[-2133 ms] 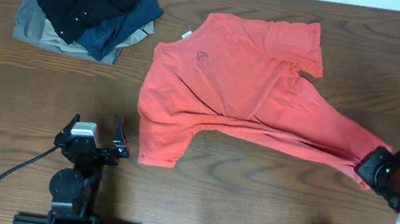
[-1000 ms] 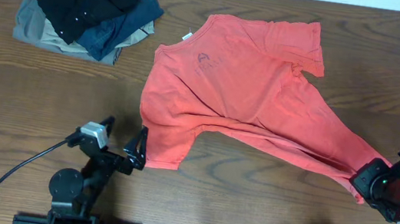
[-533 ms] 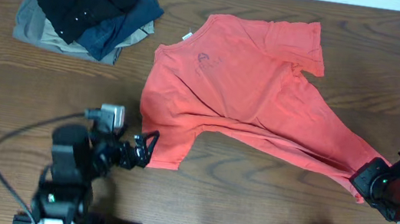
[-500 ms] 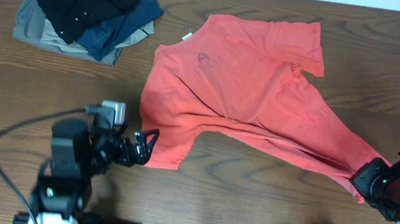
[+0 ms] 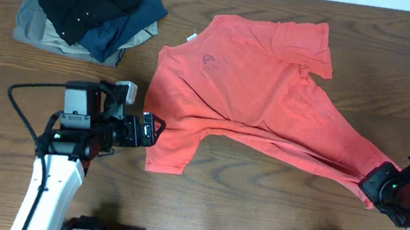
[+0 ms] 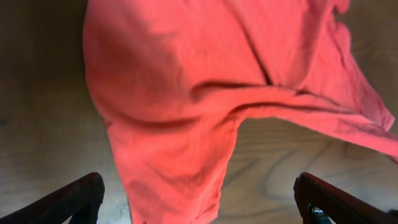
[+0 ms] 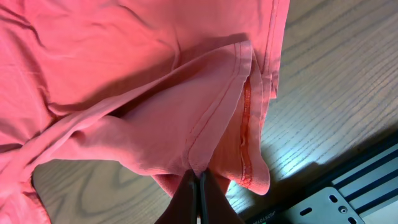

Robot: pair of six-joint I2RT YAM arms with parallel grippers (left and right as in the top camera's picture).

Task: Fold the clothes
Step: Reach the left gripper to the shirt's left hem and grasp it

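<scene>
T-shirt [image 5: 248, 89]: coral-red, rumpled on tabletop [image 5: 278, 220].
Left pincer [image 5: 155, 131]: jaws wide apart, beside the sleeve.
Right pincer [image 5: 378, 183]: clamped on T-shirt hem.

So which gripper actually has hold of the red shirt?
The right gripper, pinched shut on the T-shirt at its hem; the left gripper stands wide open at the sleeve, gripping nothing.

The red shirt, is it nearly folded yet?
Not yet. Done: no fold shows. The red shirt lies rumpled and stretched out on the table. In hand: the right gripper pinches its hem corner, and the left gripper is open at the opposite edge, gripping nothing. Left: every fold.
</scene>
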